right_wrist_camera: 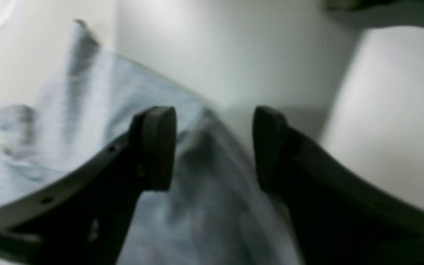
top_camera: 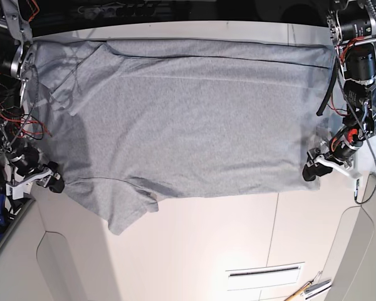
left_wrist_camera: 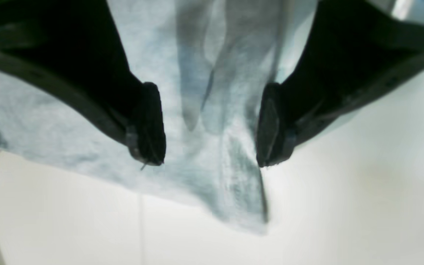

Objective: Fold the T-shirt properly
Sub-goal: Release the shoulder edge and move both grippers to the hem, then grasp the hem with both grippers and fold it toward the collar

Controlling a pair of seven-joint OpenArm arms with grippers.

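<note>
The heather-grey T-shirt [top_camera: 188, 119] lies spread flat on the white table [top_camera: 207, 251], plain side up, with one sleeve [top_camera: 122, 210] pointing toward the near edge. No print shows. My left gripper [top_camera: 310, 170] is at the shirt's near right corner. In the left wrist view it [left_wrist_camera: 210, 147] is open, its fingers [left_wrist_camera: 149, 140] on either side of a raised ridge of fabric [left_wrist_camera: 230, 162]. My right gripper [top_camera: 55, 183] is at the shirt's near left edge. In the right wrist view it [right_wrist_camera: 214, 147] is open over a bunched fold of cloth [right_wrist_camera: 204, 173].
Loose red and black cables [top_camera: 25, 122] hang at the left edge by the arm's base. A pen and small tools [top_camera: 307, 290] lie at the near right corner. A slot [top_camera: 263, 273] is cut into the table near the front.
</note>
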